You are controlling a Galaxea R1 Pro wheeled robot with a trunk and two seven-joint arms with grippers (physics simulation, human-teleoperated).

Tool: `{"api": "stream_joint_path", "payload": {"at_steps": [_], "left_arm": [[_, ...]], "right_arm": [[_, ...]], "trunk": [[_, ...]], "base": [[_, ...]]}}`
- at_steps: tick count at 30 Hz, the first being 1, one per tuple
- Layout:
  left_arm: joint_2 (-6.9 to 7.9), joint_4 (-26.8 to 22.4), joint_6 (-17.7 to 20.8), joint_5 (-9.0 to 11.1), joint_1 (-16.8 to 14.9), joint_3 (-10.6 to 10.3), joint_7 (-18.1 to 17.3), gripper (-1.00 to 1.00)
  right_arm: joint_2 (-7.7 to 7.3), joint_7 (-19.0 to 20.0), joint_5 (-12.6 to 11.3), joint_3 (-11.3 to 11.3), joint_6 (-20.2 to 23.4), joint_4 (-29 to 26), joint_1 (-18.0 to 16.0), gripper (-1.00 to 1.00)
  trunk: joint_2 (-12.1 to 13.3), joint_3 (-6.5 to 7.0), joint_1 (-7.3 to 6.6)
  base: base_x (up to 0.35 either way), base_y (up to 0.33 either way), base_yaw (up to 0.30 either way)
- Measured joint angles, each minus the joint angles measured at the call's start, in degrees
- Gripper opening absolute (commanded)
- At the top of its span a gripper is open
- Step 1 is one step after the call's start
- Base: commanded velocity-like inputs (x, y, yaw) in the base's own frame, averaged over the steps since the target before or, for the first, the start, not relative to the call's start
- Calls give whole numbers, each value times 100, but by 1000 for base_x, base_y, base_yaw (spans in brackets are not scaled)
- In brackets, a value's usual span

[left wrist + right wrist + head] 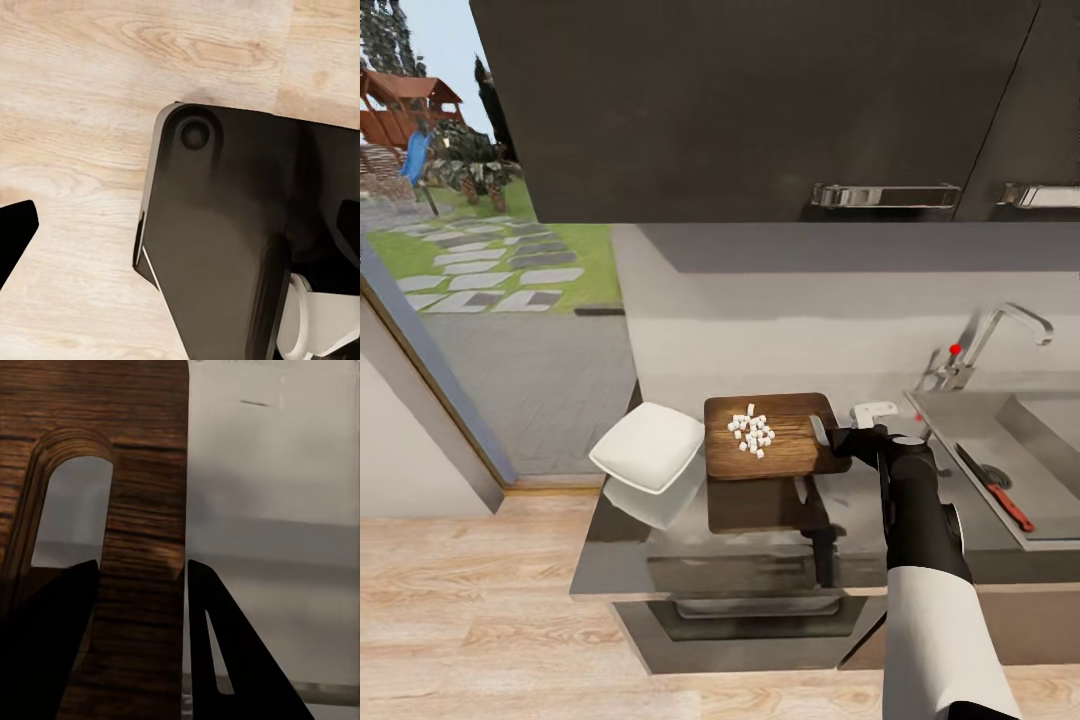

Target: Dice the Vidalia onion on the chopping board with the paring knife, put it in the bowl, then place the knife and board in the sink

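One board [775,437] sits at mid-frame in the head view, lifted off the countertop [760,540], its shadow on the grey surface below. The right gripper [838,440] clamps the board's right end: in the right wrist view one dark finger [45,645] lies at the slot hole and the other [240,660] at the board's [142,547] outer edge, the wood between them. On the board lies one pile of white diced onion [751,431], some fifteen to twenty small cubes; an exact count is not possible. One white bowl [648,447] stands just left of the board, tilted in the picture, with no dice in it. At the right of the frame, one knife [994,486] lies in the sink [1050,440], below one tap [985,345] with a red knob.

The left wrist view shows wooden floor [90,90] and the robot's dark base [232,232]; the left claw is open.
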Motion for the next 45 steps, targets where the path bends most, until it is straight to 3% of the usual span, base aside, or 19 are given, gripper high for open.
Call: {"api": "stream_joint_path", "payload": {"at_steps": [13, 45], "left_arm": [[0, -1, 0, -1, 0, 1, 0, 100], [0, -1, 0, -1, 0, 1, 0, 100]], "right_arm": [[-1, -1, 6, 1, -2, 0, 0, -100], [0, 0, -1, 9, 7, 0, 0, -100]], "trunk": [[0, 117, 0], [1, 400, 0]], "base": [[1, 16, 0], [101, 197, 0]]}}
